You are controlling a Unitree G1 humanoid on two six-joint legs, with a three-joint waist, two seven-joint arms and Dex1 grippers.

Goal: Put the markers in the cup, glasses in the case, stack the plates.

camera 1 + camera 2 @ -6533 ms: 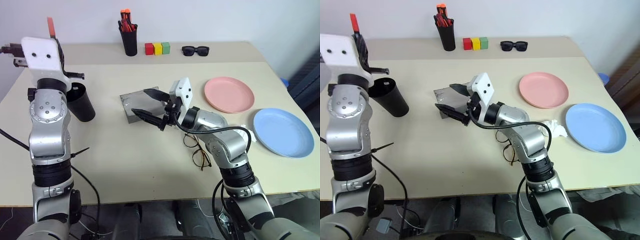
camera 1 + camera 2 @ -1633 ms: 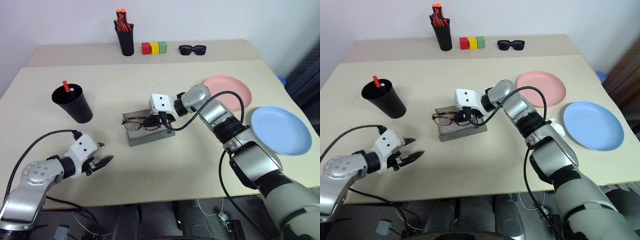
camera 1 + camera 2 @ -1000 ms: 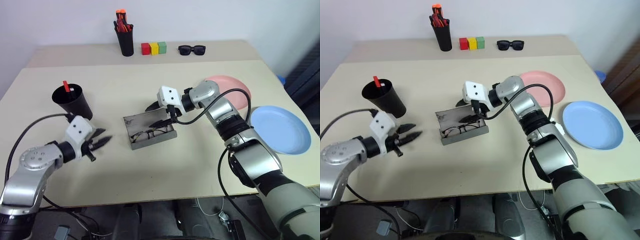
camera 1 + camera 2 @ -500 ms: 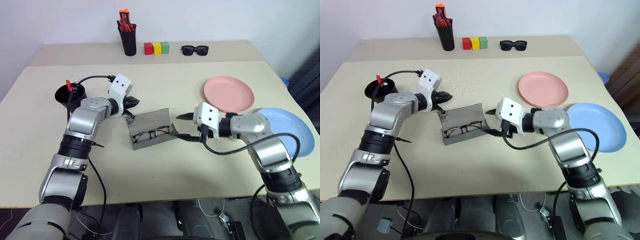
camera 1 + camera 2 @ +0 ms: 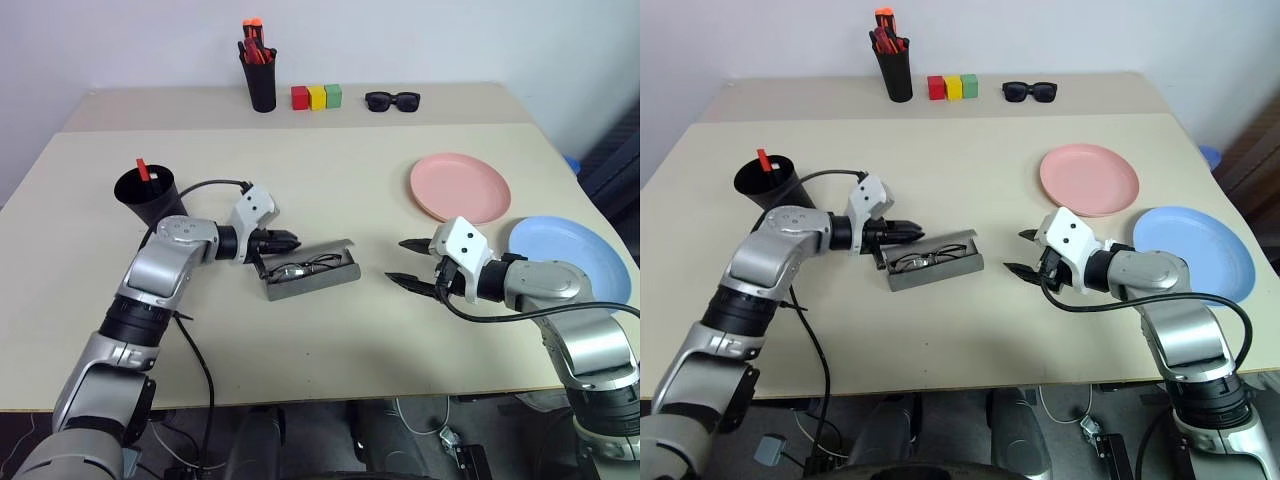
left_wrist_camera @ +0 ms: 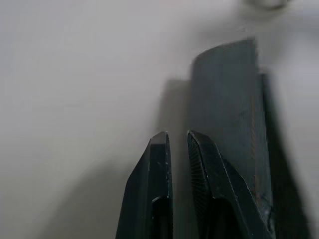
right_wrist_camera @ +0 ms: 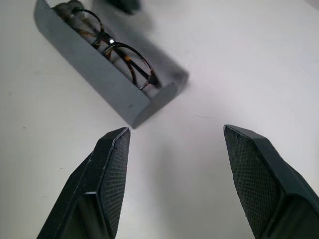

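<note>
Beige bench (image 5: 330, 190) in the left eye view: grey case (image 5: 310, 277) sat mid-bench, lid partly raised, glasses (image 5: 305, 267) lying inside. Left hand (image 5: 290, 240) was at the case's back-left edge with its fingers nearly together, gripping nothing that I could make out; contact with the lid hard to confirm from here. Right hand (image 5: 408, 263) hung near the case's right end, apart from it, fingers spread wide and empty. Black cup (image 5: 147, 193) stood near the left edge with a red marker (image 5: 143, 168) sticking out of it. Pink plate (image 5: 459, 187) and blue plate (image 5: 568, 258) lay side by side on the right, not stacked. Along the back: pen holder (image 5: 261, 75), three coloured blocks (image 5: 316, 96), sunglasses (image 5: 392, 100).

Right eye view: same layout; left hand's tips pointed at the case's back wall, right hand's tips well short of the case.

Left wrist view: two fingers (image 6: 154, 199) almost closed, a narrow gap between them, right up against the dark grey case lid (image 6: 229, 114).

Right wrist view: fingers (image 7: 107, 174) wide apart over bare bench, case ahead of them with the glasses in it, lenses and folded arms visible.
</note>
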